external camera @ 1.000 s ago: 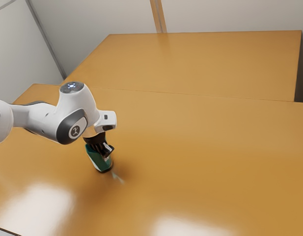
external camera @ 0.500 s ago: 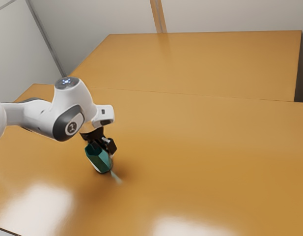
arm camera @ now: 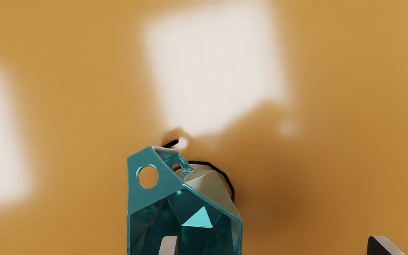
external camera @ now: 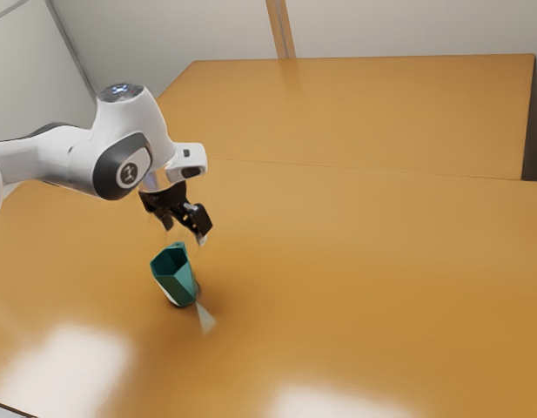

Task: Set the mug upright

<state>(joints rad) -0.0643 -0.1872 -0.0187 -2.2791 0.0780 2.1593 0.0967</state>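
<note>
Mug stands on surface, mouth up, long axis looks nearly vertical. Is below pincer, apart, more under one finger. Pincer wide, holds nothing.

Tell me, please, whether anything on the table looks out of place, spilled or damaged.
One small oddity: a pale streak on the table beside the base of the mug, breaking its brown surface. It is probably reflected light, not a spill, but I'm unsure. The mug stands mouth up and looks undamaged.
</note>
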